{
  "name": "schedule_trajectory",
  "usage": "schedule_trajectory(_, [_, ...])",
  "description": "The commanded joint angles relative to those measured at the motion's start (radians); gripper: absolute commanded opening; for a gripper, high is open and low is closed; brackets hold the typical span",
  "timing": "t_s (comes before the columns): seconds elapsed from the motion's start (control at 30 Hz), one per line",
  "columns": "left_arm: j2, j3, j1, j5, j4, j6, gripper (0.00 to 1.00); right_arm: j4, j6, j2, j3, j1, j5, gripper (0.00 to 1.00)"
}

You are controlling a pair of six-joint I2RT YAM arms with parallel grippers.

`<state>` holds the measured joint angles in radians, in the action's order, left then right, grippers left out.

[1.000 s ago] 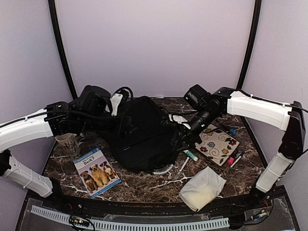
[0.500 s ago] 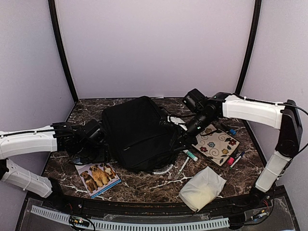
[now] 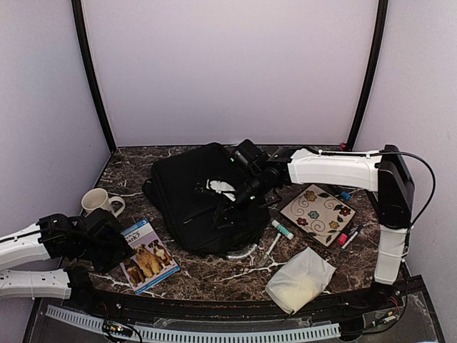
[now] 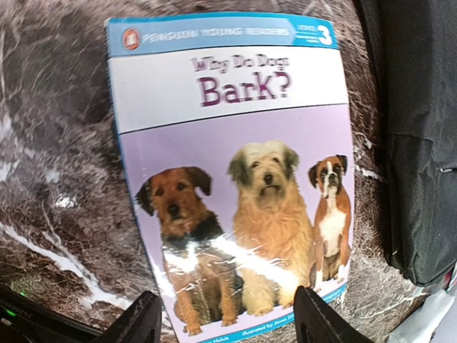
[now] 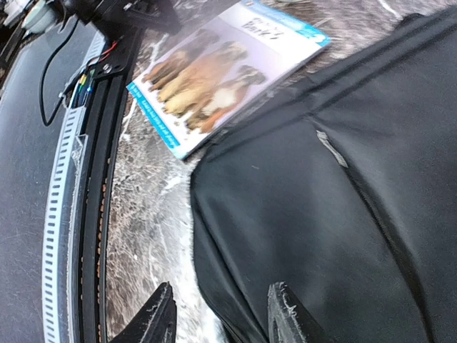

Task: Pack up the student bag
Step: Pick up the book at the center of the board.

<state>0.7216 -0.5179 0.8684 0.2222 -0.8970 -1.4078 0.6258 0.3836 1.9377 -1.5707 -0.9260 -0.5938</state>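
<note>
So the student bag [image 3: 200, 200] is lying flat around the middle of the table [image 3: 214, 270], a big black lump with its long side running roughly 11 to 5 o'clock in the top view. The right tool [image 3: 227, 213] has its arm stretched in from 3 o'clock. It hangs over the bag's near-right part, about 4 o'clock from the bag's centre. In the right wrist view the bag [image 5: 321, 214] fills most of the frame. That tool [image 5: 221, 318] has its two fingers partway apart, and I can't see anything clamped between them, just black fabric and a strip of marble beyond.

The left tool [image 3: 114, 246] is well clear of the bag, out at about 8 o'clock. It sits over the dog book [image 3: 146, 256], which lies just off the bag's 7 o'clock corner. From the left wrist, the tool [image 4: 228, 325] is spread wide with nothing in it. The book [image 4: 235, 179], titled "Why Do Dogs Bark?", is face up between the fingertips, and the bag's edge [image 4: 421, 143] is at 3 o'clock.

Further out there's a mug [image 3: 96, 201] at 9 o'clock of the bag and a flowered pad [image 3: 318, 212] at 3. A few markers [image 3: 282, 229] lie next to the pad, and a white pouch [image 3: 300, 279] sits at 5.
</note>
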Motion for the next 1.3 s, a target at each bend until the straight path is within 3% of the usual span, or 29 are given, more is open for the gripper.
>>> schedule_trajectory(0.0, [-0.095, 0.067, 0.001, 0.016, -0.036, -0.146, 0.66, -0.046, -0.015, 0.036, -0.019, -0.071, 0.019, 0.43])
schedule_trajectory(0.27, [0.017, 0.036, 0.001, 0.049, -0.119, -0.152, 0.67, -0.148, -0.142, 0.177, -0.170, -0.178, 0.065, 0.36])
schedule_trajectory(0.4, [0.060, 0.036, 0.000, 0.079, -0.110, -0.163, 0.74, -0.194, -0.211, 0.296, -0.292, -0.206, 0.068, 0.36])
schedule_trajectory(0.8, [0.101, 0.139, -0.112, 0.070, 0.154, -0.056, 0.64, -0.259, -0.307, 0.490, -0.377, -0.229, 0.105, 0.37])
schedule_trajectory(1.07, [0.243, 0.102, -0.135, 0.034, 0.181, -0.021, 0.70, -0.279, -0.325, 0.532, -0.382, -0.231, 0.177, 0.41])
schedule_trajectory(1.27, [0.277, 0.119, -0.141, 0.010, 0.253, -0.010, 0.71, -0.241, -0.381, 0.597, -0.440, -0.233, 0.342, 0.42])
